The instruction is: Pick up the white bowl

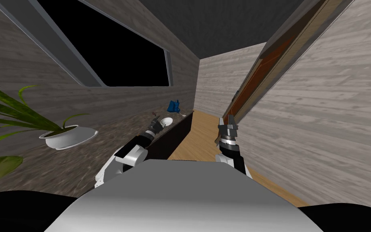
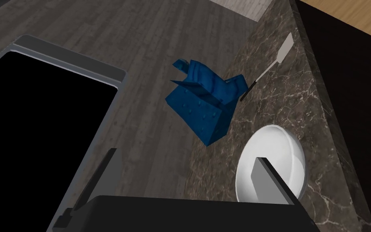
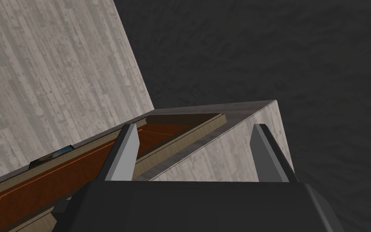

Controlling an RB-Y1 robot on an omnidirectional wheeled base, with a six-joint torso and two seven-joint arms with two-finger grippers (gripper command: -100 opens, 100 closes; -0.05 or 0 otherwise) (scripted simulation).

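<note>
The white bowl (image 2: 279, 151) stands on the dark marbled counter (image 2: 285, 100), close to its front edge; in the head view the bowl (image 1: 166, 121) lies just beyond my left gripper (image 1: 157, 119). My left gripper (image 2: 184, 155) is open. One of its fingers (image 2: 271, 183) overlaps the bowl's near side, while the other is off over the wall side. The bowl is not between the fingers. My right gripper (image 1: 227, 119) is held up over the floor by the right wall, open and empty (image 3: 194, 129).
A blue crumpled block-like thing (image 2: 205, 100) sits by the wall just past the bowl, with a flat grey knife-like utensil (image 2: 267, 70) beyond it. A potted plant (image 1: 66, 137) stands on the counter nearer me. A black window (image 1: 112, 56) lies above the counter.
</note>
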